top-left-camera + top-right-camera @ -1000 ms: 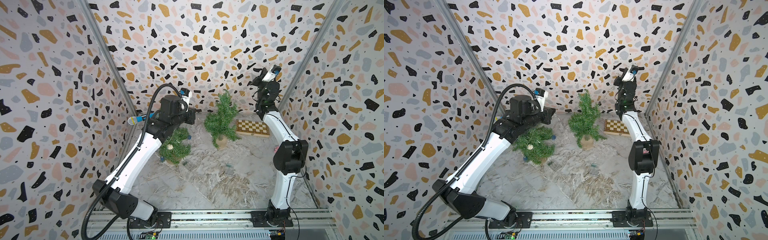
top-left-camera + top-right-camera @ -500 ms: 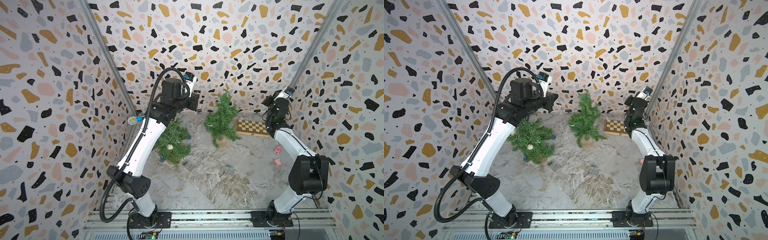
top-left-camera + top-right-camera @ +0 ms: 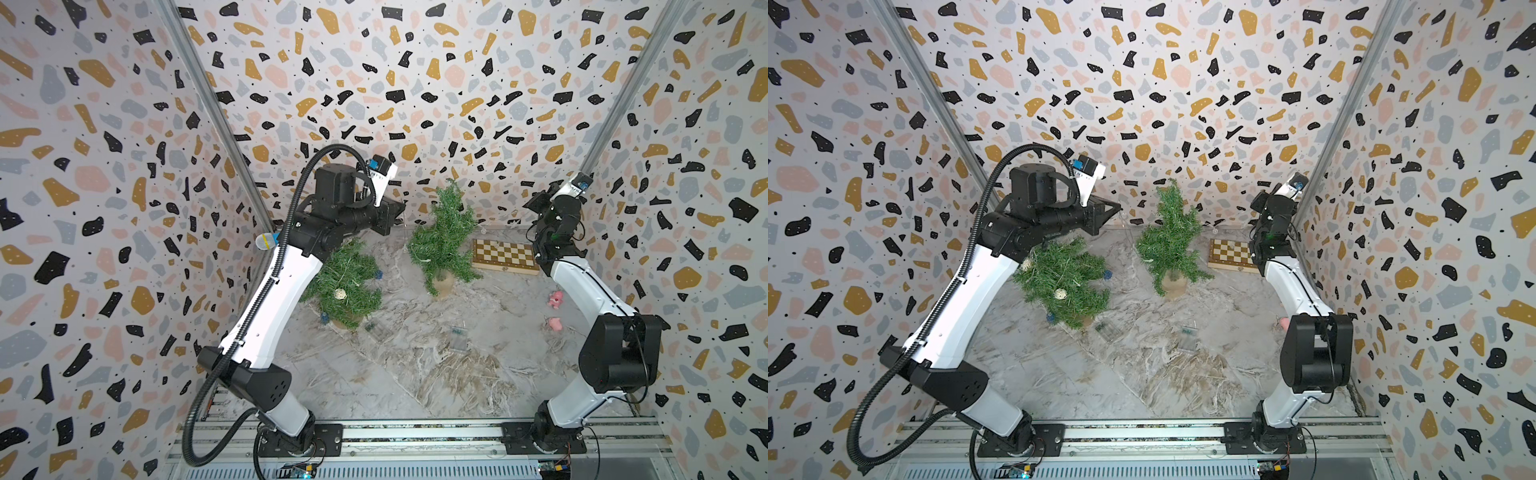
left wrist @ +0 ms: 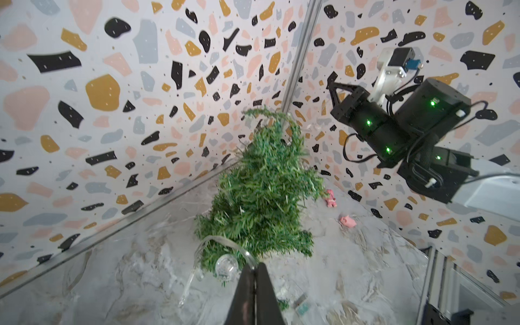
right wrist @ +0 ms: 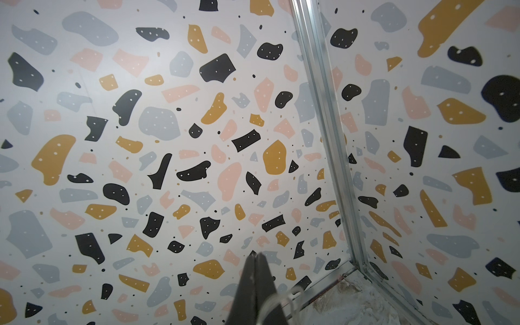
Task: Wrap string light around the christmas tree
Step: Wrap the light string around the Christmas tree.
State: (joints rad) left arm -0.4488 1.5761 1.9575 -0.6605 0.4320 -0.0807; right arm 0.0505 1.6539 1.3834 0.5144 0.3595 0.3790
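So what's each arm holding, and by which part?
Apparently the clear string light: left fingers pinch its wire beside a globe bulb, right fingers pinch a bare wire loop.

A chessboard (image 3: pixel 503 257) lies flat on the marbled floor (image 3: pixel 374 386), below the right claw (image 3: pixel 527 205) and offset toward the left claw (image 3: pixel 400 212). A pink figure (image 3: pixel 555 298) and a second pink figure (image 3: pixel 555 323) rest on the floor behind the right claw, toward the base rail (image 3: pixel 415 432). A decorated tree (image 3: pixel 353 291), carrying a pale ball (image 3: pixel 340 294) and blue ornaments (image 3: pixel 377 274), stands below and behind the left claw. A clear case (image 3: pixel 376 330) and a second clear case (image 3: pixel 458 338), possibly battery boxes, lie well behind both claws.
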